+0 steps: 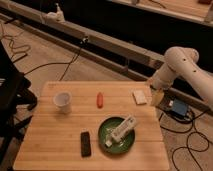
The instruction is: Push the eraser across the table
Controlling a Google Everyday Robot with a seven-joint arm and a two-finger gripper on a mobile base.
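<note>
The pincer (157,96) hangs just off the table (55,145) beside the tan pad (139,97), well apart from the eraser (86,143).

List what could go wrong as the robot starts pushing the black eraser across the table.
The gripper hangs beyond the table edge near the tan pad, far from the eraser; reaching over, it may knock that pad or the green plate. Pushed toward the plate, the eraser would soon strike it.

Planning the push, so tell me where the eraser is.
The eraser lies near the front edge of the table, left of centre in the camera view, left of the plate. The gripper hangs off the right edge, by the tan pad.
</note>
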